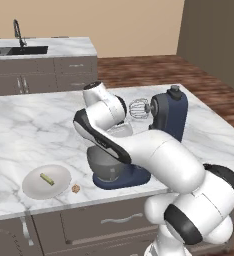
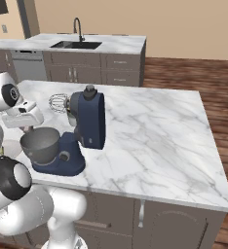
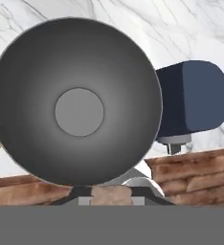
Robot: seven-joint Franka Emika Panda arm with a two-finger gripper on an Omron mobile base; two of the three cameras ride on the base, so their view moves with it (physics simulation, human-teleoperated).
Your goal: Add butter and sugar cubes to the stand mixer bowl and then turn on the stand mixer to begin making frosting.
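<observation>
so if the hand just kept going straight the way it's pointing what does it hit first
Most likely the inside bottom of the bowl: the hand, shut on a sugar cube, looks straight down into it, and nothing else appears in that line.

Glossy white rounded arm segments, black joint bands, white base

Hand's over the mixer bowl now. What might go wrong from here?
1. The sugar cube in the shut jaws appears past the near rim of the empty stand mixer bowl in the hand view; released here, it may miss.
2. The whisk hangs close by; a careless swing might strike it.
</observation>
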